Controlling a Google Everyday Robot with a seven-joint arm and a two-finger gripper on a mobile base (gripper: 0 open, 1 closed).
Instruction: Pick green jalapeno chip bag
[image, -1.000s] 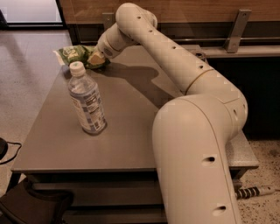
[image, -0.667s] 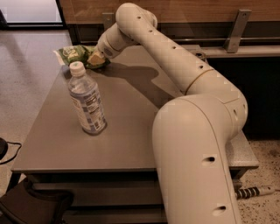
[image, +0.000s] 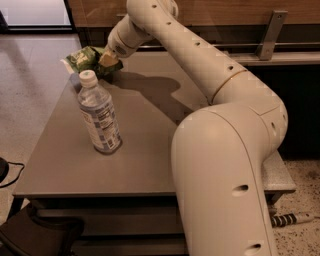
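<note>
The green jalapeno chip bag (image: 84, 58) is bright green, wrinkly foil, at the table's far left corner. My gripper (image: 109, 61) is at the bag's right end, reached in from the right, shut on the bag. The bag sits slightly raised, with a dark shadow under it on the table. The fingertips are mostly hidden by the wrist and the bag.
A clear plastic bottle (image: 99, 114) with a white cap stands upright at the left middle of the grey table (image: 145, 165), in front of the bag. My arm's large links (image: 225, 150) cover the table's right side. A wooden wall and a metal rail run behind.
My gripper and the bag's right end have risen a little from the table. The bottle has not moved.
</note>
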